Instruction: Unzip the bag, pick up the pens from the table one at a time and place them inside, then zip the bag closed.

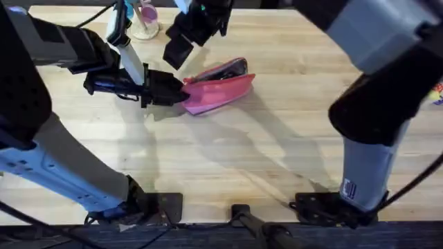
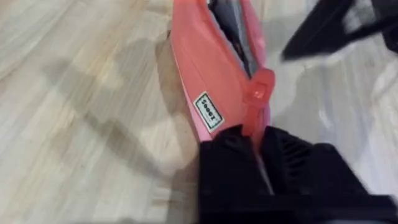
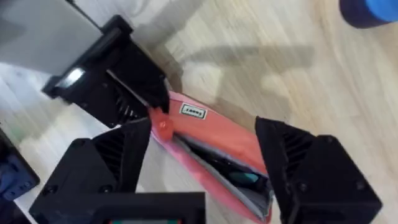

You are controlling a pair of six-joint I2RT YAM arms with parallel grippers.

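Note:
The pink-red bag [image 1: 220,90] lies on the wooden table [image 1: 277,159], its zipper open along the top. My left gripper [image 1: 181,95] is shut on the bag's left end. In the left wrist view the left gripper [image 2: 260,140] pinches the fabric just below the pink zipper tab [image 2: 258,93]. My right gripper [image 1: 190,40] hovers open above the bag. In the right wrist view the right gripper [image 3: 205,130] straddles the open mouth of the bag [image 3: 217,134]. Inside lie dark pens with a green bit [image 3: 245,178] showing.
A white-based holder [image 1: 144,22] with teal and purple cups stands at the back of the table, left of the right gripper. A blue object [image 3: 367,12] sits beyond the bag. The table's front is bare wood, and a colourful object lies at the right edge.

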